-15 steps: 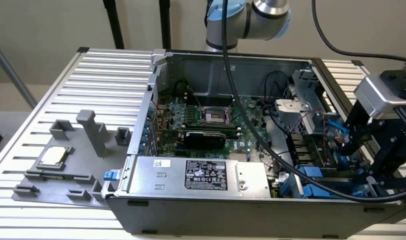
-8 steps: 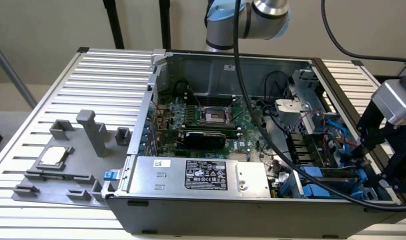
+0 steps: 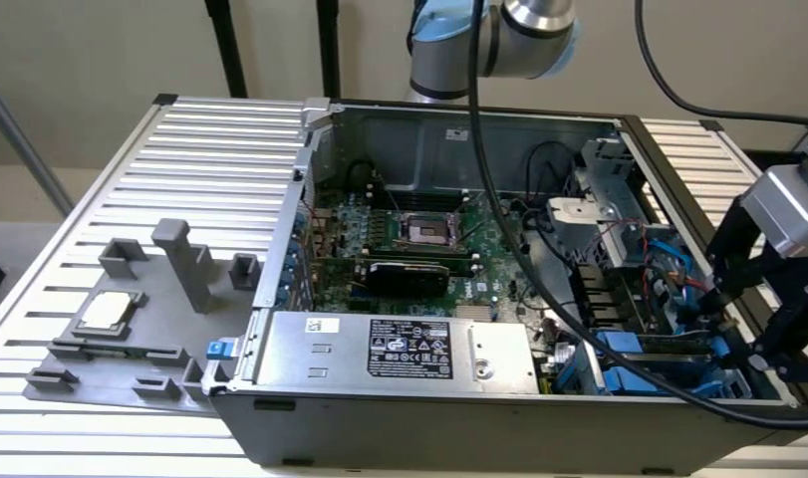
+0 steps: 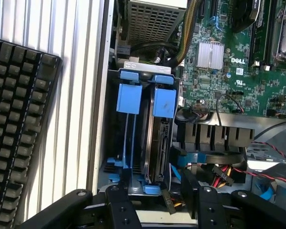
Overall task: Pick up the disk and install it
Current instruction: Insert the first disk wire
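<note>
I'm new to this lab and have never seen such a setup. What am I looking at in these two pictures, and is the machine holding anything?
This is a robot arm working over an open computer case, which lies on a slatted metal table. The exterior view comes from a camera off the arm and takes in the whole scene. The wrist view comes from a camera on the arm's wrist and looks past its hand into the case. The hand's two black fingers stand apart and hold nothing. Just beyond them is the disk, seated edge-on in a drive bay with blue plastic rails. The table also holds a grey fixture plate with a small silver chip resting on it. A keyboard lies on the slats beside the case.
</note>
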`<state>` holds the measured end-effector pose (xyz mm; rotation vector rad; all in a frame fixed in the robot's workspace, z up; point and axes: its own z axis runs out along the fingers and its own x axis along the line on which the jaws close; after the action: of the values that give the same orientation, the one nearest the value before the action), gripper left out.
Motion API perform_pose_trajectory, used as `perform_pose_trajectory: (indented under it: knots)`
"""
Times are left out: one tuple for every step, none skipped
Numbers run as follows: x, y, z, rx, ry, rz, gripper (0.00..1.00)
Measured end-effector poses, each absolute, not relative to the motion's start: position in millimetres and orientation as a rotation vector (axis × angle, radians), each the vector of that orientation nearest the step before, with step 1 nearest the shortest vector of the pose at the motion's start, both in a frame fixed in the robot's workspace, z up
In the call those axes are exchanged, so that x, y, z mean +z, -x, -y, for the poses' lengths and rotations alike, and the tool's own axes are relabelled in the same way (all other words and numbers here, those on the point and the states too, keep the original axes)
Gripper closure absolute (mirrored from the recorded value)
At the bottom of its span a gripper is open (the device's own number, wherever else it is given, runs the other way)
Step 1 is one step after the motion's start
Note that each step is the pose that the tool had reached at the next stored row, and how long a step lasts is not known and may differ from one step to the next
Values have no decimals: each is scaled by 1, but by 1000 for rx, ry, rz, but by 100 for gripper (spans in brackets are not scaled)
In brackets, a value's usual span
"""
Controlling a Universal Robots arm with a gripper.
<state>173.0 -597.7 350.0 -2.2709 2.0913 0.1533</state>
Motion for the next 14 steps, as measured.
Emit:
perform_pose_trajectory:
  knots:
    - [350, -173, 598, 155, 2278, -2083, 47]
    - [349, -173, 598, 156, 2286, -2076, 47]
    - [349, -174, 598, 158, 2293, -2068, 55]
    - [349, -174, 598, 159, 2301, -2059, 55]
    - [348, -174, 598, 160, 2310, -2049, 55]
    - [348, -175, 598, 161, 2321, -2037, 55]
    - [348, -175, 598, 163, 2331, -2025, 55]
    - [347, -176, 598, 164, 2340, -2015, 55]
    - [347, -176, 598, 165, 2347, -2006, 55]
    - [347, -177, 598, 166, 2354, -1998, 55]
    - [347, -178, 598, 167, 2361, -1990, 57]
    - [347, -178, 598, 168, 2366, -1982, 57]
    - [347, -179, 598, 169, 2372, -1976, 64]
    - [347, -180, 597, 170, 2377, -1969, 64]
